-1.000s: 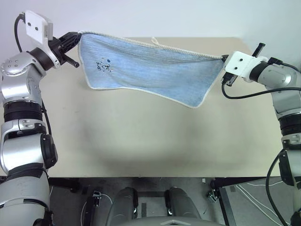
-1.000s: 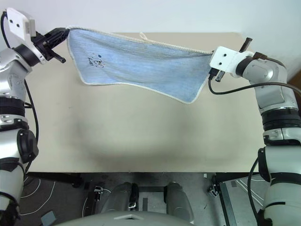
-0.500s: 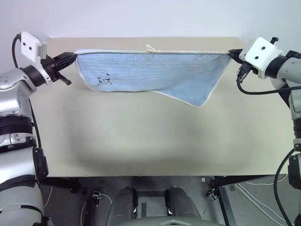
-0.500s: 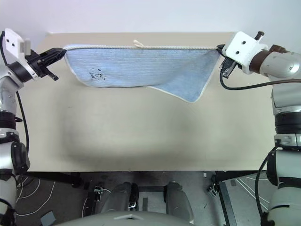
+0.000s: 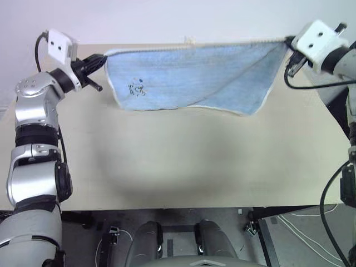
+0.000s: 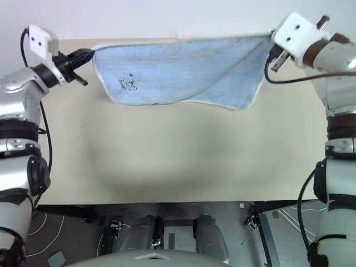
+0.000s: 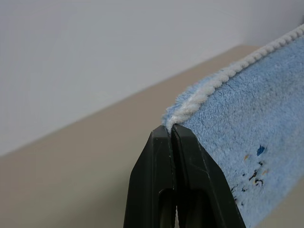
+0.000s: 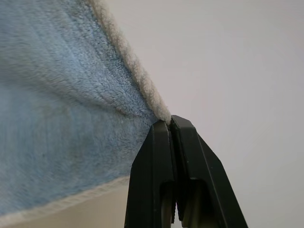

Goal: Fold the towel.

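Above table [image 5: 183,167], towel [image 5: 194,78] now higher

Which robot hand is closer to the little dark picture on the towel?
Left. The left gripper pinches the towel corner right beside the dark mark; the right gripper pinches the far corner.

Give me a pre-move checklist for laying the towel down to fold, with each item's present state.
1. Left gripper shut on a towel corner: ok.
2. Right gripper shut on the opposite corner: ok.
3. Top edge stretched between both grippers, no sag: ok.
4. Towel hanging off the table, lower edge not dragging: ok.
5. Lower edge level: not ok, it hangs lower toward the right gripper.
6. White loop tag placement: cannot tell.
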Action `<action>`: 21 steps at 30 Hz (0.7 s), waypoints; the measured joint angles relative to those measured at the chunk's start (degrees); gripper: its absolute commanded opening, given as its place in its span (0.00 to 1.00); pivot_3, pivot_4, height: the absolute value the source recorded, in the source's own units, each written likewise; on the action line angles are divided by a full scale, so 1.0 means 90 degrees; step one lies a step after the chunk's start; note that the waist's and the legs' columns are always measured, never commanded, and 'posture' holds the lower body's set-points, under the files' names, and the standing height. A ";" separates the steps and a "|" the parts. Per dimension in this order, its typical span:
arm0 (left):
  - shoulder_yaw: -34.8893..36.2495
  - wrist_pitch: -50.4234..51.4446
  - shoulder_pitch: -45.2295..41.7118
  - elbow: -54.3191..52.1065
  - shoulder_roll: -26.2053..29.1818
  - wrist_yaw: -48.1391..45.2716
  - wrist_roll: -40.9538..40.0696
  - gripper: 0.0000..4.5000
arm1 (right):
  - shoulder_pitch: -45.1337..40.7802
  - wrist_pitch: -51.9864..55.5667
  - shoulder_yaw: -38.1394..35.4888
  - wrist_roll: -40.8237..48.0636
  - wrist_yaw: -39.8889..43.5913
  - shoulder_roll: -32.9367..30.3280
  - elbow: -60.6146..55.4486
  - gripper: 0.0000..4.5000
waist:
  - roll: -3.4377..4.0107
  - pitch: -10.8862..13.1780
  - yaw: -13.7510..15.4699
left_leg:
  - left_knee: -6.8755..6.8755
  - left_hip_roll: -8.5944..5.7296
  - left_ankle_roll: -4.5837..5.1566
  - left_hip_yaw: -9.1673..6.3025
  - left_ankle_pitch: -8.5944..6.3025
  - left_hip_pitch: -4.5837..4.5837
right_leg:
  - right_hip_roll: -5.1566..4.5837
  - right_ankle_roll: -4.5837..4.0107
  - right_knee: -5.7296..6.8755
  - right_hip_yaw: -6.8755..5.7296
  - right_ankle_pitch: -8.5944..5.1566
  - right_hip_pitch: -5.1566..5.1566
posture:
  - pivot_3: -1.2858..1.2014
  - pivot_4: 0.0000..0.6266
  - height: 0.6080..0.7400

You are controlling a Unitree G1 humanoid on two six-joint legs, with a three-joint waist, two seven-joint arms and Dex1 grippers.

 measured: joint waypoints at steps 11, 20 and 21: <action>0.0084 0.0357 0.0526 -0.0742 0.0456 -0.0922 -0.0359 0.01 | 0.1340 0.0214 -0.0349 0.0955 0.1538 -0.0505 -0.1201 0.00 | 0.0003 0.0000 0.0003 | -0.0009 0.0002 0.0000 0.0004 0.0000 -0.0014 | -0.0002 0.0000 -0.0001 0.0002 0.0000 -0.0007 | 0.52 0.24 1.00; 0.0375 0.2187 0.3777 -0.3233 0.1388 -0.2136 -0.1283 0.01 | 0.5375 0.2453 -0.1122 0.2935 0.3500 -0.1171 -0.4541 0.00 | 0.0001 0.0004 0.0009 | 0.0004 0.0013 -0.0004 -0.0012 0.0005 0.0058 | -0.0015 -0.0015 0.0010 -0.0004 0.0009 0.0060 | 0.52 0.24 1.00; 0.0399 0.2240 0.3897 -0.3332 0.1436 -0.2152 -0.1308 0.01 | 0.5486 0.2582 -0.1151 0.3043 0.3556 -0.1185 -0.4710 0.00 | 0.0000 0.0005 0.0007 | 0.0003 0.0014 -0.0003 -0.0010 0.0005 0.0086 | -0.0017 -0.0018 0.0008 -0.0004 0.0009 0.0089 | 0.52 0.24 1.00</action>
